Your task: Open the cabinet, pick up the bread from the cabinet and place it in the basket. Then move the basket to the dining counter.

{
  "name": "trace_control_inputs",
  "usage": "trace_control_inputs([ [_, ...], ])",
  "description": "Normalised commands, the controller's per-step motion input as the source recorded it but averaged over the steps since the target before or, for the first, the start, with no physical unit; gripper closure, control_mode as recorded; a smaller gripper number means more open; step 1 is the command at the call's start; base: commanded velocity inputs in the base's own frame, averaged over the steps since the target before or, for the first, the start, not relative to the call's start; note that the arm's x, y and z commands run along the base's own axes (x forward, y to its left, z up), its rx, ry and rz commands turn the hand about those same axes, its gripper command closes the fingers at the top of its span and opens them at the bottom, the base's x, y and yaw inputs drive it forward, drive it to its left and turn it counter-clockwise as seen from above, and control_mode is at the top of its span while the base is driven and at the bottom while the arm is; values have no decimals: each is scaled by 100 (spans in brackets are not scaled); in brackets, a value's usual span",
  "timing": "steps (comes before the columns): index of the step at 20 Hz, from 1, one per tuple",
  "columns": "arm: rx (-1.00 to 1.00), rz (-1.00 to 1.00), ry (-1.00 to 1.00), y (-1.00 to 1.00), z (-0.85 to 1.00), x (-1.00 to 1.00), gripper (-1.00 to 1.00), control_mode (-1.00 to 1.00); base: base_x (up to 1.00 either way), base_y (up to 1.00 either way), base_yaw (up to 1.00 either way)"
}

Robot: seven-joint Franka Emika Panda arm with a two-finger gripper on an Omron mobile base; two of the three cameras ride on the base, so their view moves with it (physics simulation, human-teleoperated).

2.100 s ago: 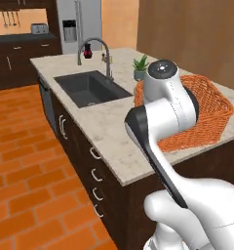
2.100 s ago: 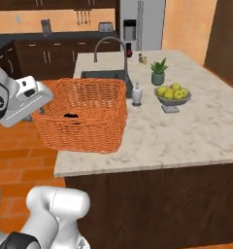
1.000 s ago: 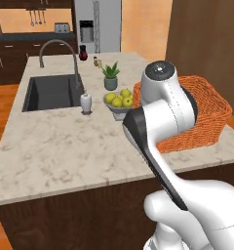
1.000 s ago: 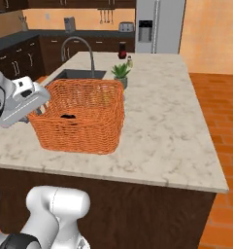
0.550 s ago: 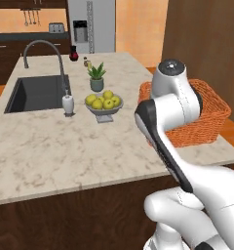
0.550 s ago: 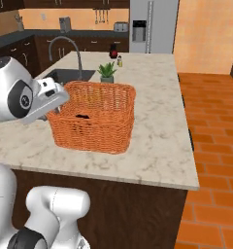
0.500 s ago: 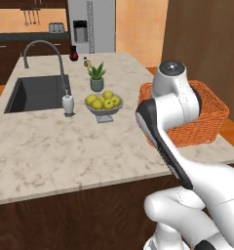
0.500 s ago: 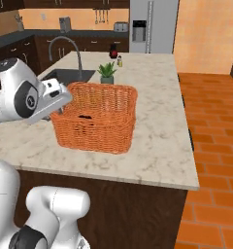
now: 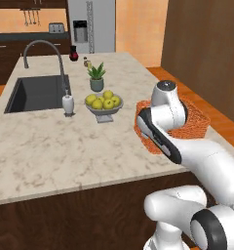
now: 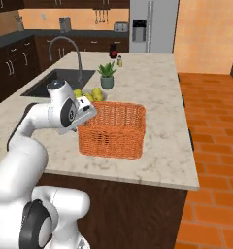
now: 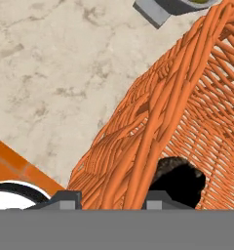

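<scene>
Right base view — basket [image 10: 119, 128] upright, open top up, long axis along dining counter [image 10: 157, 104].

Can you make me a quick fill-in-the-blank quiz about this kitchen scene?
The basket is held just above the ____ counter.
The gripper is shut on the basket's ____.
The dark lump inside the basket is the ____.
The bowl beside the basket holds yellow ____.

Missing words: dining; wall; bread; fruit

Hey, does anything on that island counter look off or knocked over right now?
Nothing stands out. The basket hangs upright just above the dining counter with the bread inside, and the hand grips its wall. The fruit bowl, potted plant and soap bottle stand upright.
</scene>
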Motion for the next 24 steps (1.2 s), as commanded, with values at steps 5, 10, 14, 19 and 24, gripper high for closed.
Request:
trace_control_inputs([
  [5,0,7,7,-18,-82,100,100,-100,0,0,0],
  [10,0,2,2,-1,-32,47,-100,-100,0,0,0],
  [14,0,0,0,0,12,4,-100,-100,0,0,0],
  [19,-1,0,0,11,67,8,-100,-100,0,0,0],
  [24,-2,0,-1,13,98,-7,-100,-100,0,0,0],
])
